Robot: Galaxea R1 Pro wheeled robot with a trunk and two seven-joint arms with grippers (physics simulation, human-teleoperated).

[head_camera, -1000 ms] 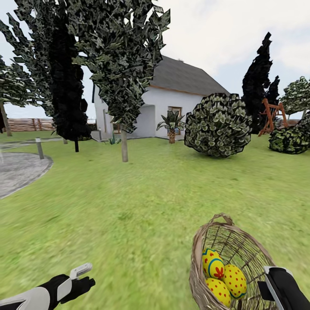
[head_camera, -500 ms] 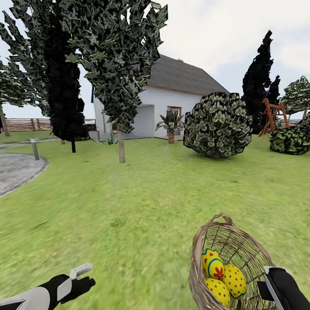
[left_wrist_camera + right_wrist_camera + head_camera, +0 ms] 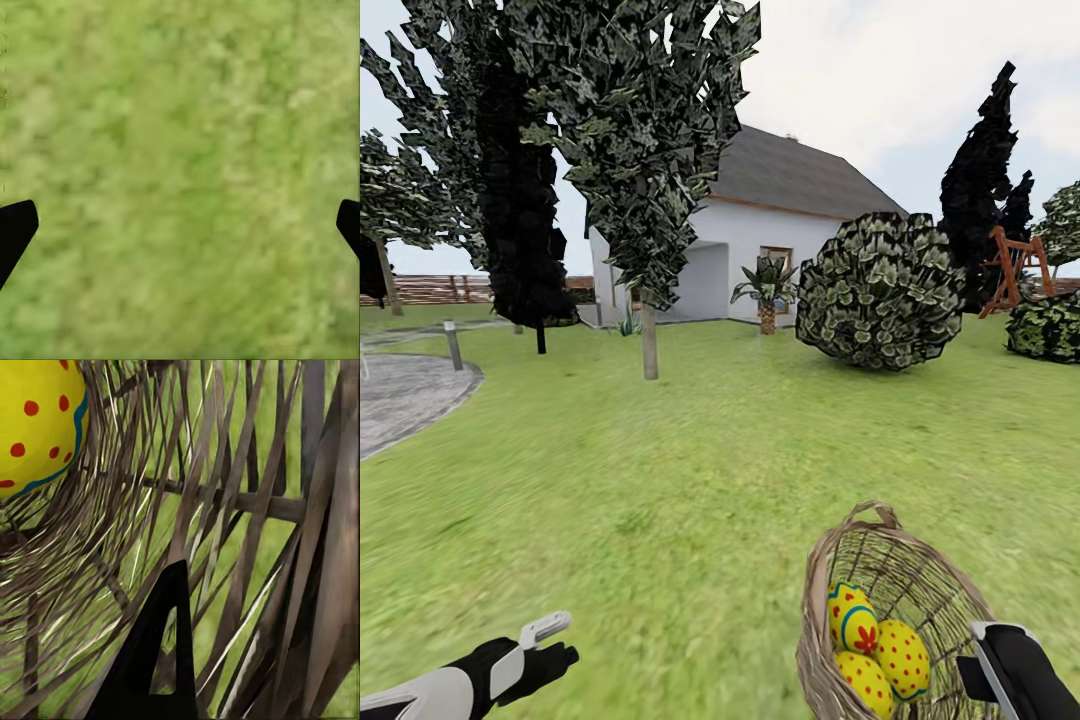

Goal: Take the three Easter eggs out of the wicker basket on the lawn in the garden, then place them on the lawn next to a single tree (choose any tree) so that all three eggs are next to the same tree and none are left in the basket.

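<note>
Easter eggs (image 3: 872,645) beside right jaws (basketed).

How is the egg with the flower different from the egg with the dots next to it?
The flower egg has a red flower inside a blue ring; the dotted egg has red dots all over. The flower egg lies farther left in the wicker basket. Both are yellow and touch each other.

The head view looks forward and slightly down across the lawn (image 3: 690,470) toward the house (image 3: 760,250), with the wicker basket (image 3: 920,590) close below. The left wrist view faces straight down at grass (image 3: 180,150). The right wrist view sits very near the basket's weave (image 3: 240,510), sharing that basket with the head view
</note>
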